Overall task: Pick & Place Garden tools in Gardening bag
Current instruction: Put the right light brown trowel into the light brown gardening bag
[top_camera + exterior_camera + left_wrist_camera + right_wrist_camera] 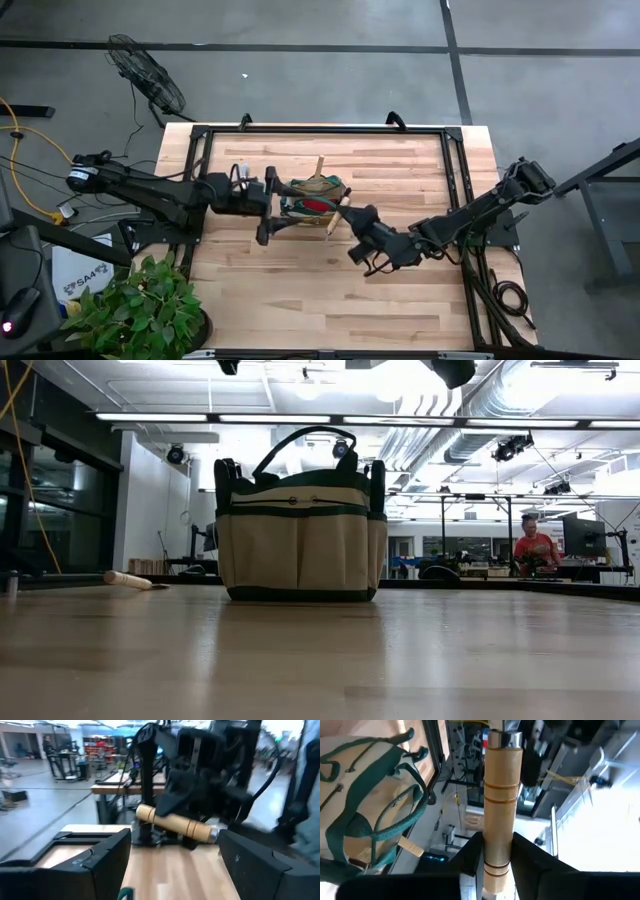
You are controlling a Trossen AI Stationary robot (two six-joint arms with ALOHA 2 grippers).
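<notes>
The right gripper (497,851) has its fingers (470,852) clamped on the pale wooden handle (498,805) of a garden tool, with the handle running straight out between them to a metal collar at its far end; the tool's head is not visible. In the high view this right gripper (350,222) sits just beside the right edge of the gardening bag (312,197), the held handle slanting close by the bag's rim. The left gripper (268,206) is at the bag's opposite side, its fingers (97,860) spread wide with nothing between them; through the gap its wrist view shows the same wooden handle (175,823) held in the other arm's dark gripper. The bag stands upright near the middle of the wooden counter (330,290), beige with dark green trim and loop handles, with something red and another pale handle showing inside it from above. In the low view the bag (298,540) stands on the counter and a wooden-handled tool (130,580) lies flat on the counter well apart from it. A person in red (536,546) is far back in the room.
</notes>
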